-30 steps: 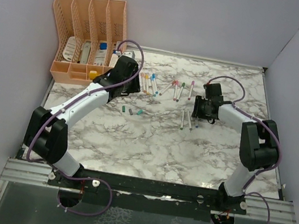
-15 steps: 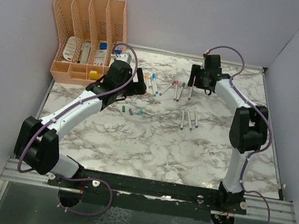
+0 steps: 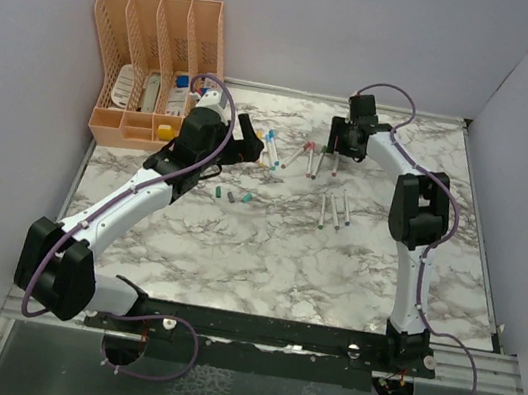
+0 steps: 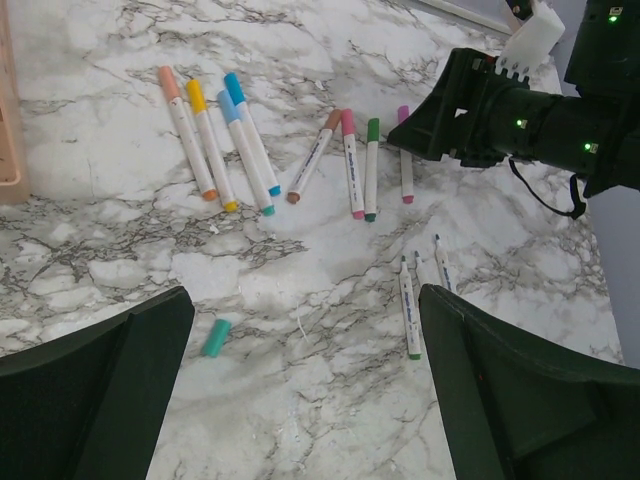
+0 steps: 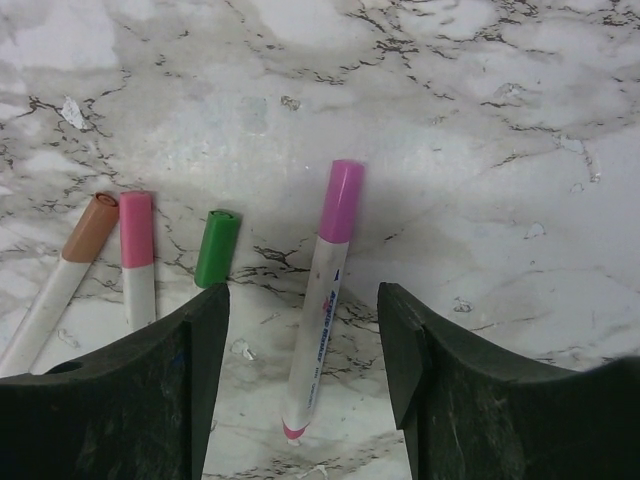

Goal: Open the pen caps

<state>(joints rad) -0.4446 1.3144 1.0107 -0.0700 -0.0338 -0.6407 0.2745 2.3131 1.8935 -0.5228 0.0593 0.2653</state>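
My right gripper (image 5: 300, 325) is open and straddles a white pen (image 5: 318, 340) that wears a purple cap (image 5: 341, 200); neither finger touches it. Green (image 5: 217, 248), pink (image 5: 136, 228) and brown (image 5: 90, 228) caps sit on pens to its left. This gripper (image 3: 336, 146) is at the far middle of the table. My left gripper (image 4: 300, 400) is wide open and holds nothing, hovering above a loose teal cap (image 4: 215, 337). From above, the left gripper (image 3: 248, 144) is beside capped pens (image 3: 268, 148), with three loose caps (image 3: 232, 195) in front of it.
An orange desk organizer (image 3: 155, 58) stands at the back left, close to my left arm. Three uncapped pens (image 3: 335, 209) lie near the table's middle, right of the loose caps. Four capped pens (image 4: 220, 140) lie side by side in the left wrist view.
My right arm has swung from above the uncapped pens to the far pens and now straddles the purple-capped one. My left arm has risen a little and its jaws have opened wide.
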